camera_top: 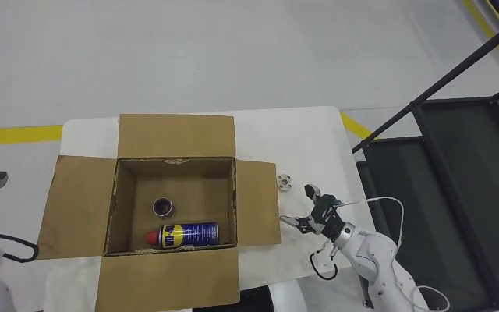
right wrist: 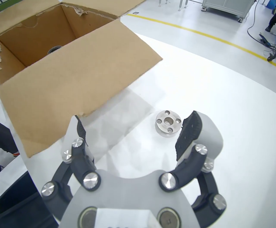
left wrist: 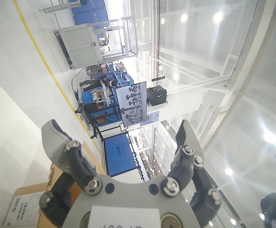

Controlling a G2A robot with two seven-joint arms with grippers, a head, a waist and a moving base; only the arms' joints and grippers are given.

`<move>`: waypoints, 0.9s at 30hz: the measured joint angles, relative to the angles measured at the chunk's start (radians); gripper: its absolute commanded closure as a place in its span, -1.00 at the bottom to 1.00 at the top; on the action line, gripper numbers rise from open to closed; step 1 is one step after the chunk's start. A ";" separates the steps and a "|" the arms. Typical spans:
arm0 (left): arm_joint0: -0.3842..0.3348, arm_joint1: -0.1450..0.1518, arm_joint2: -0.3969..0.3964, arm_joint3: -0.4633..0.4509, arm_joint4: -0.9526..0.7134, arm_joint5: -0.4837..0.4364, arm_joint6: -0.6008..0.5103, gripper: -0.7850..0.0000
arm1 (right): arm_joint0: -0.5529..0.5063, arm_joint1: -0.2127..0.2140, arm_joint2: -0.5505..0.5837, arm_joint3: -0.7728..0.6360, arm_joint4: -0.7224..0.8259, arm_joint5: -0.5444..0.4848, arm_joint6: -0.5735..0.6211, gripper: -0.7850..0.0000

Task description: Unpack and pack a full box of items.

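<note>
- The cardboard box sat on the white worktop with all four flaps folded out.
- Inside it, a blue-and-yellow spray can lay on its side along the wall nearest the robot. A small dark round item, possibly a tape roll, sat just beyond it.
- A metal flange rested on the worktop just beside the box's right flap.
- The right hand hovered near the flange, spread wide and empty.
- The left hand was also wide and empty, pointed up toward the ceiling.

Industrial hall: yellow floor line, blue workstations, high ceiling lamps.
</note>
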 measured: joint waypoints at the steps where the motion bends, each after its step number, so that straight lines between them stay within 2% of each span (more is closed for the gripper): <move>1: 0.000 0.000 0.000 0.000 0.000 0.000 0.000 -1.00 | -0.008 0.001 0.006 0.003 -0.007 0.005 -0.007 -1.00; 7: 0.000 0.000 0.000 0.000 0.000 0.000 0.000 -1.00 | -0.068 0.010 0.046 -0.003 -0.026 0.029 -0.053 -1.00; 10: 0.000 0.000 0.000 0.000 0.000 0.000 0.000 -1.00 | -0.062 0.013 0.024 0.000 -0.055 0.021 -0.075 -1.00; 20: 0.000 0.000 0.000 0.000 0.000 0.000 0.000 -1.00 | 0.118 0.005 -0.148 0.134 -0.109 0.068 -0.100 -1.00; 27: 0.000 0.000 0.000 0.000 0.000 0.000 0.000 -1.00 | 0.185 0.002 -0.203 0.191 -0.110 0.114 -0.072 -1.00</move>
